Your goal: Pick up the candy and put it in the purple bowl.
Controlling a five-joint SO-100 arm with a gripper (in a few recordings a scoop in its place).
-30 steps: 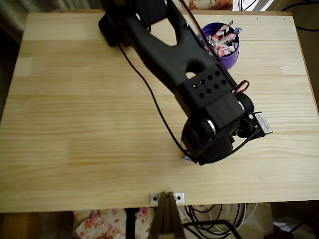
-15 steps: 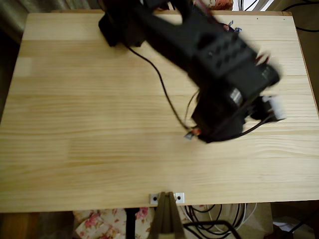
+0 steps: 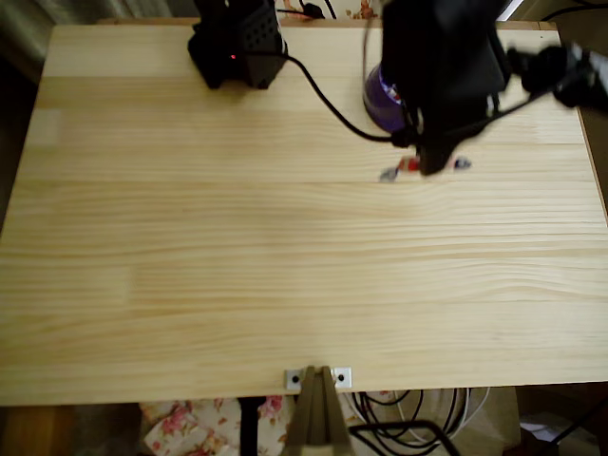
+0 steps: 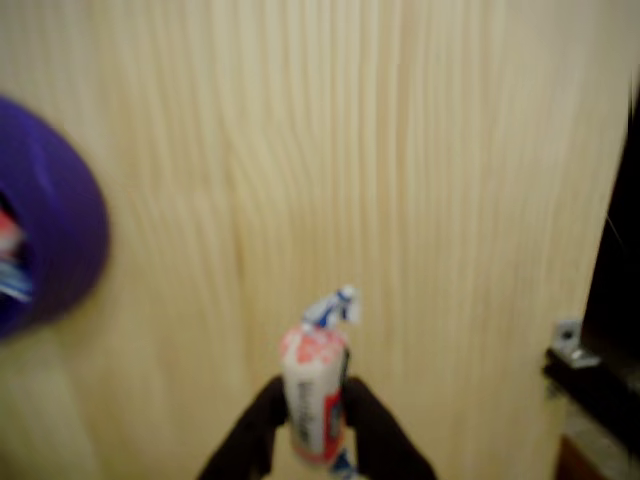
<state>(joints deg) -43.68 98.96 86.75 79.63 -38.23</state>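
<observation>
Change: arm has swung from table middle up beside the purple bowl.
Table [image 3: 190, 266]: pale wood.
Purple bowl [image 3: 377, 95]: mostly hidden under the arm, seemingly just beside the gripper.
Gripper [image 4: 315, 425]: fingers closed around the candy [image 4: 313, 395], held roughly level above the table.

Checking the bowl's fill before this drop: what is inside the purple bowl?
In the wrist view the purple bowl shows a blurred bit of red, white and blue wrapper at its edge; the rest is cut off. Overhead, the arm covers its inside.

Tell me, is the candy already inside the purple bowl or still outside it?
Outside. In the wrist view the gripper holds the candy above bare table, beside the purple bowl.
</observation>
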